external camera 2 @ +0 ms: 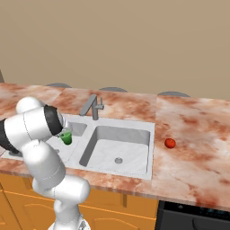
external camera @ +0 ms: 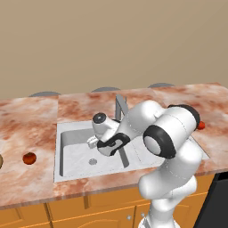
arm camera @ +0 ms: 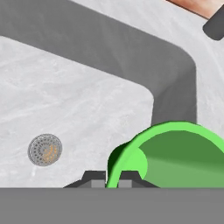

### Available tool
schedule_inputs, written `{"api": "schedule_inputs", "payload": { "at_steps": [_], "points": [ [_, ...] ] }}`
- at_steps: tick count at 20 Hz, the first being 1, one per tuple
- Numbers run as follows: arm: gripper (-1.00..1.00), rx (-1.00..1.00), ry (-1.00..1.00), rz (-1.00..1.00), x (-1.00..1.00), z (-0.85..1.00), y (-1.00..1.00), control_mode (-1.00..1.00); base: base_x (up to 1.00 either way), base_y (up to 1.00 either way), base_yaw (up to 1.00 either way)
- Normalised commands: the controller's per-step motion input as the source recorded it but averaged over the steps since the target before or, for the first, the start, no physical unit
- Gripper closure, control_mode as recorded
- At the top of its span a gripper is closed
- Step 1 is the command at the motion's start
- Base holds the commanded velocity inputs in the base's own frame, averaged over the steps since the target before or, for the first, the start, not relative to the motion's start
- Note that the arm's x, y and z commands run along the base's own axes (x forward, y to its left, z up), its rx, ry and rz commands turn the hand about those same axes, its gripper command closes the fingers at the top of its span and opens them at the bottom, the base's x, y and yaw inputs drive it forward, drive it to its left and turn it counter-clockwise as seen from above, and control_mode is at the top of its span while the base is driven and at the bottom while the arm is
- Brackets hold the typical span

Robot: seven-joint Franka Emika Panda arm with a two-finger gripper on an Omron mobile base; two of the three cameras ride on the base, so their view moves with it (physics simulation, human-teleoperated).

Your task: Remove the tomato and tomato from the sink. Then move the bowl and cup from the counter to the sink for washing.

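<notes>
My gripper (arm camera: 106, 177) is shut on the rim of the bright green cup (arm camera: 175, 157), which hangs over the left basin of the pale grey sink (arm camera: 87, 100). In the right base view the cup (external camera 2: 66, 137) peeks out beside my arm above that basin. The hand (external camera: 93, 142) reaches down into the sink (external camera: 59, 151). A darker tomato (external camera: 29, 158) lies on the counter (external camera: 26, 120) left of the sink. A brighter red tomato (external camera 2: 170, 143) rests on the counter to the sink's right. A tan sliver, possibly the bowl (external camera: 1, 161), shows at the left edge.
The grey angular faucet (external camera 2: 92, 107) stands behind the divider between the basins. A round drain (arm camera: 44, 149) lies in the floor of the left basin, another drain (external camera 2: 118, 160) in the right one. Orange cabinets (external camera: 89, 213) run under the counter.
</notes>
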Motion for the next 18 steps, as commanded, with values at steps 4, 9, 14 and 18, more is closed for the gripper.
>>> {"api": "schedule_inputs", "payload": {
  "at_steps": [4, 9, 14, 18],
  "points": [
    [1.00, 0.00, 0.00, -0.04, 0.14, -0.08, 0.03, -1.00, 0.00, 0.00, 0.00],
    [1.00, 0.00, 0.00, -0.03, 0.14, -0.08, 0.02, -1.00, 0.00, 0.00, 0.00],
    [1.00, 0.00, 0.00, -0.02, 0.11, -0.10, 0.00, -1.00, 0.00, 0.00, 0.00],
    [1.00, 0.00, 0.00, -0.03, 0.08, -0.15, 0.00, -1.00, 0.00, 0.00, 0.00]
  ]
}}
